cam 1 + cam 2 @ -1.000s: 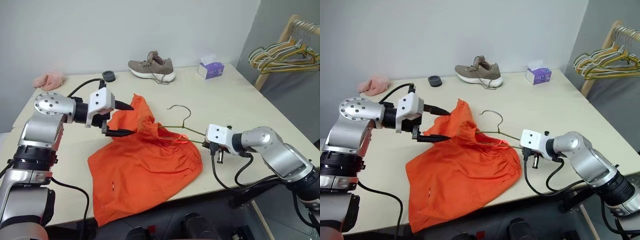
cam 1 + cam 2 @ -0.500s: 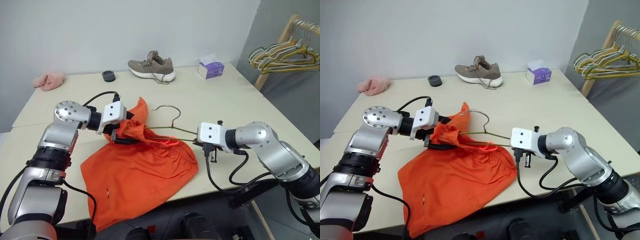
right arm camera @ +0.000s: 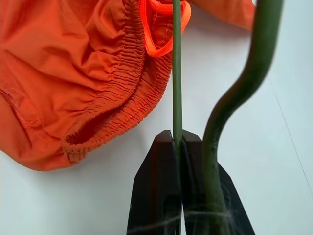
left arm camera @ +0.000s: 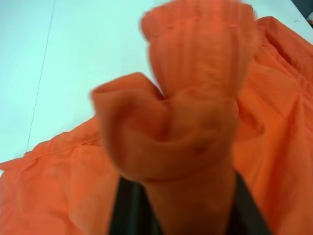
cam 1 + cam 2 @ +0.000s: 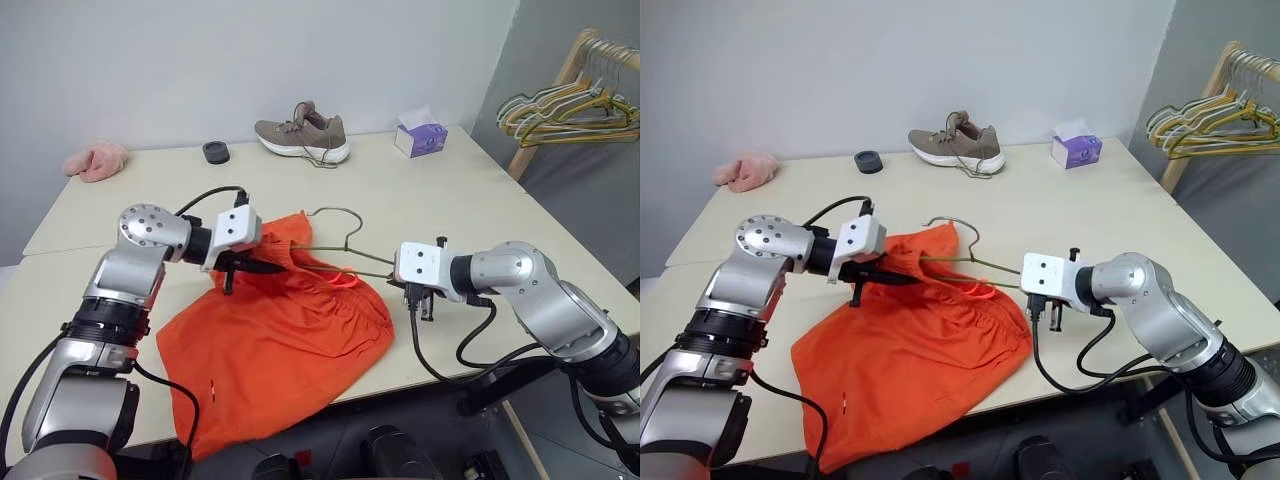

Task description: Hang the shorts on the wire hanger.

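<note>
The orange shorts [image 5: 280,335] lie crumpled on the table's front middle, one leg hanging over the front edge. My left gripper [image 5: 277,268] is shut on a raised fold near their waistband; bunched fabric [image 4: 195,98] covers its dark fingers [image 4: 124,213]. The thin grey-green wire hanger [image 5: 345,228] lies with its hook up at the shorts' far edge, one arm running into the waistband and over the orange drawstring loop [image 3: 164,29]. My right gripper [image 3: 177,139] is shut on the hanger's wire [image 3: 176,73] at its right end, beside the gathered elastic waistband [image 3: 124,98].
At the back of the table stand a brown shoe [image 5: 304,134], a purple tissue box [image 5: 421,138], a black round object [image 5: 215,152] and a pink fuzzy cloth [image 5: 97,160]. A wooden rack with coloured hangers [image 5: 570,105] stands off the table's right end.
My left gripper moved right and down onto the shorts' raised fold and shut on it. The fold now sits lower, beside the hook. The right gripper and hanger shifted slightly left.
</note>
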Available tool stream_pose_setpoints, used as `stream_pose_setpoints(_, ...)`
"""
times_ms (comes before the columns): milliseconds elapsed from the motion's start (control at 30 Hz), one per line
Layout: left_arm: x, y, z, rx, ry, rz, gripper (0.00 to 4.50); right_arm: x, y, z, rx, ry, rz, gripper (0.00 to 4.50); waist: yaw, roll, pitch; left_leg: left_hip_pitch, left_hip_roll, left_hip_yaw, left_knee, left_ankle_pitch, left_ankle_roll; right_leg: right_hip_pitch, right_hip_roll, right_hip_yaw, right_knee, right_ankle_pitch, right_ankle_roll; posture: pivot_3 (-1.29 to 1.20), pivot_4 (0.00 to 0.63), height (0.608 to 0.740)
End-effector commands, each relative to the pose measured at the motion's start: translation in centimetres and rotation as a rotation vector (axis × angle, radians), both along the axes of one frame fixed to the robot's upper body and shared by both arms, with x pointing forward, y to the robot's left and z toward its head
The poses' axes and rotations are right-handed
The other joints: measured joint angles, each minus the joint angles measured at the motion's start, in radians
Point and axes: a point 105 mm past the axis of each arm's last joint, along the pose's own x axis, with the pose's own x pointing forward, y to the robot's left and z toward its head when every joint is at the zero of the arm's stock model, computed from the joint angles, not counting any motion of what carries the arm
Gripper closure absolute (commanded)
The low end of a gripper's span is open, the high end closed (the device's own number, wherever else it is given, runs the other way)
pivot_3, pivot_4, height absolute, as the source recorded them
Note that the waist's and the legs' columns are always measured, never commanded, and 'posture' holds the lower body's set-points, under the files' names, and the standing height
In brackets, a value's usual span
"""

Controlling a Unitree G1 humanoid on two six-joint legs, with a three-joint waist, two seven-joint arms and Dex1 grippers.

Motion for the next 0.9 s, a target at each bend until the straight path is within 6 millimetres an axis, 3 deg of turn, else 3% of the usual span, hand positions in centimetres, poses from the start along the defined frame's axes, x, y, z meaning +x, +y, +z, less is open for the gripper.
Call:
stream_pose_setpoints(33,0.0,-0.3,1.4,-0.034,-0.047,0.003,4.49,-0.6,0.7,0.1,-0.024,-0.01,0.072,4.5,0.0,0.0,0.0,0.0,0.0,0.0,0.0,0.0,0.0,0.0,0.0,0.0,0.0,0.0,0.0,-0.22,0.039,0.74)
stream_pose_setpoints(200,-0.2,-0.1,1.0,-0.034,-0.032,0.011,4.49,-1.0,0.6,-0.3,-0.06,-0.018,0.129,4.5,0.001,0.0,0.0,0.0,0.0,0.0,0.0,0.0,0.0,0.0,0.0,0.0,0.0,0.0,0.0,-0.22,0.037,0.74)
stream_pose_setpoints(300,-0.2,0.5,0.8,-0.027,-0.023,0.035,4.5,-0.8,-0.5,-0.5,-0.074,-0.033,0.105,3.73,0.002,0.0,0.0,0.0,0.0,-0.001,0.0,0.0,0.0,0.0,0.0,0.0,0.0,0.0,0.0,-0.22,0.035,0.74)
stream_pose_setpoints(500,-0.1,2.3,0.5,-0.03,-0.019,0.116,4.5,-1.5,-5.7,-2.4,-0.087,0.069,-0.081,1.62,0.007,0.0,0.0,0.0,0.0,0.0,0.0,0.0,0.0,0.001,0.0,0.0,0.0,0.0,0.0,-0.22,0.034,0.74)
stream_pose_setpoints(567,0.0,2.5,0.5,-0.036,-0.023,0.133,4.5,-2.3,-6.3,-3.1,-0.031,0.132,-0.148,0.91,0.008,-0.001,0.0,0.0,0.0,-0.001,0.0,0.0,0.0,0.001,0.0,0.0,0.0,0.0,0.0,-0.22,0.034,0.74)
stream_pose_setpoints(667,0.1,2.7,0.6,-0.053,-0.032,0.158,4.5,-3.3,-5.6,-4.1,0.062,0.202,-0.208,0.01,0.003,-0.001,-0.001,0.002,0.001,-0.001,0.0,0.0,0.0,0.002,0.0,0.0,0.0,0.0,0.001,-0.22,0.033,0.74)
stream_pose_setpoints(900,0.1,2.4,0.9,-0.125,-0.023,0.195,4.5,-2.6,-1.0,-4.1,0.547,0.386,-0.455,0.01,0.0,-0.002,-0.002,0.001,0.002,-0.003,0.0,0.0,0.0,0.002,0.001,0.001,0.001,-0.002,0.004,-0.23,0.03,0.74)
